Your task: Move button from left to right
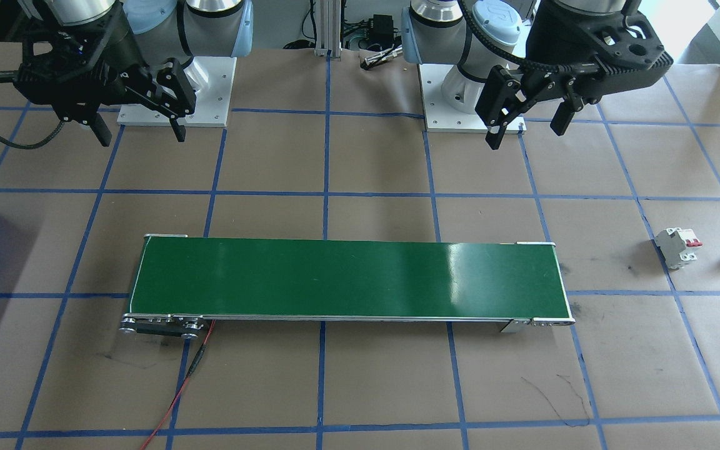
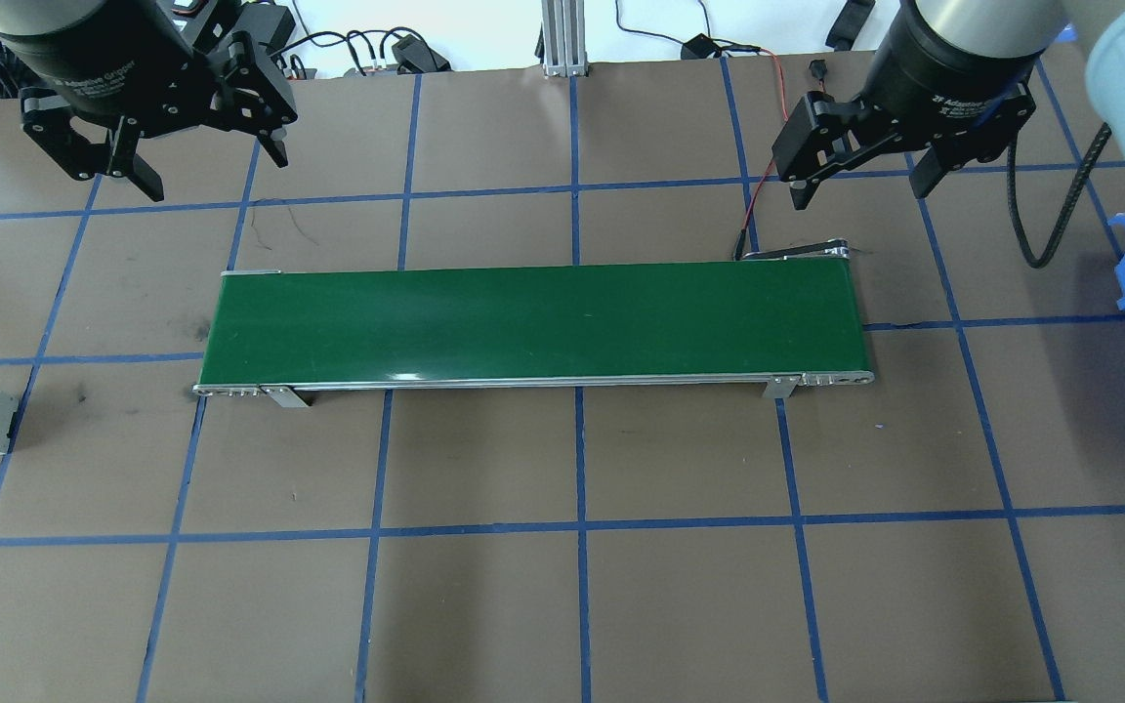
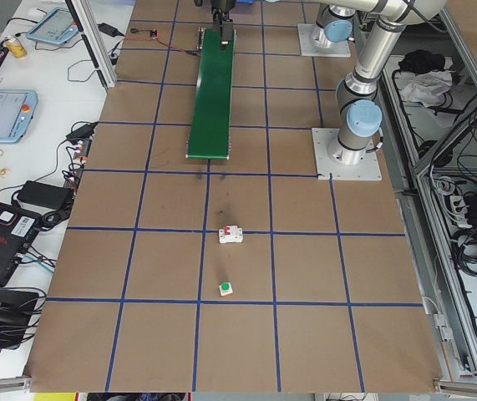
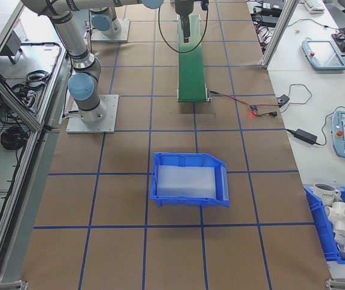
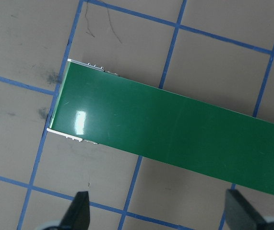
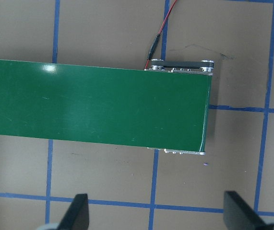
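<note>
2 claws, left claw (image 2: 199,168), right claw (image 2: 860,180), wide open, empty

Green conveyor belt (image 2: 533,324), mid-table, lengthwise across brown table (image 2: 680,605) gridded with blue tape. Red wire (image 1: 175,394) trailing from one belt end. White circuit breaker (image 1: 676,247) with red levers, well apart from the belt's other end. Blue bin (image 4: 189,187), open-topped, beyond the wired end. Teach pendants (image 3: 0,113) on side bench. White pipe fittings (image 4: 339,226) in second blue bin.
</note>
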### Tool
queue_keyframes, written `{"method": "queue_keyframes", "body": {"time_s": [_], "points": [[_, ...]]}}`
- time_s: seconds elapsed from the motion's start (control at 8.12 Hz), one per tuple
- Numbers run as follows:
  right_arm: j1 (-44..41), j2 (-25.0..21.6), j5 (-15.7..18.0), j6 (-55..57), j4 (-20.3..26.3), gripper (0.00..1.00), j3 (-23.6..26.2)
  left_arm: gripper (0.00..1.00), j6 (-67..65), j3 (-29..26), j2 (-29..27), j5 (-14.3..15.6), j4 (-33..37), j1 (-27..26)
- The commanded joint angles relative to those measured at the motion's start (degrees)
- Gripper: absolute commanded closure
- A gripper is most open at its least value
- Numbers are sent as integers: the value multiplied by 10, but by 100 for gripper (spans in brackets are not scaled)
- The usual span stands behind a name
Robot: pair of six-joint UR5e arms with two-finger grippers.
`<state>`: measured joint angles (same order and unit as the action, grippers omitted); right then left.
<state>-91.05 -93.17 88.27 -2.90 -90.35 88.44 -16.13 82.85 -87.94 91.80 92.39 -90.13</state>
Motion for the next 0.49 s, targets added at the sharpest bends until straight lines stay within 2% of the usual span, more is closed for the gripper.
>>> {"method": "queue_keyframes", "body": {"time_s": [0.0, 0.12, 0.25, 0.37], "points": [[0, 0, 0, 0, 0, 0, 1, 0, 92, -1, 13, 0, 29, 5], [0, -1, -1, 0, 0, 0, 1, 0, 124, -3, 15, 7, 37, 15], [0, 0, -1, 0, 0, 0, 1, 0, 154, -2, 15, 7, 33, 48], [0, 0, -1, 0, 0, 0, 1, 0, 172, -7, 7, 7, 29, 117]]}}
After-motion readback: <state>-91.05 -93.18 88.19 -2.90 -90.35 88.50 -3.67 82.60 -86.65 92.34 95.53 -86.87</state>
